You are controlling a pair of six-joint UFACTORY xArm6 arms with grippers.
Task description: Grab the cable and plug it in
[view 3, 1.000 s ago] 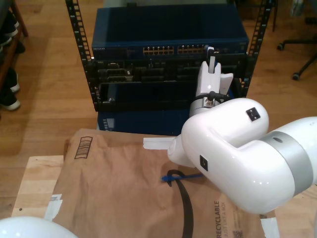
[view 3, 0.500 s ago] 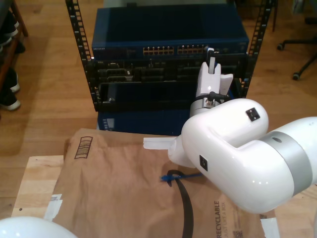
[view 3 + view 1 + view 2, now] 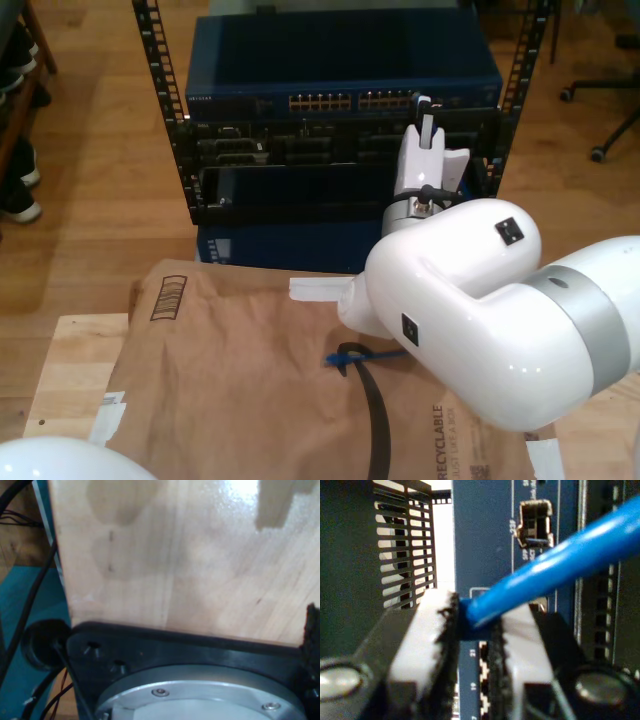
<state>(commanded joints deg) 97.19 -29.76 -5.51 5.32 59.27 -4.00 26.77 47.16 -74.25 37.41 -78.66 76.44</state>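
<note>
Hardly anything has changed since a second ago; my second gripper (image 3: 472, 630) is still up at the switch (image 3: 340, 75), at 12 o'clock from the paper (image 3: 240, 400), pinching the cable (image 3: 555, 562) tight; plugging in looks unfinished; my first gripper's state I cannot tell.

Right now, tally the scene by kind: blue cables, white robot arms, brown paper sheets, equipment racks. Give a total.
blue cable: 1
white robot arms: 2
brown paper sheet: 1
equipment rack: 1
Total: 5
</note>
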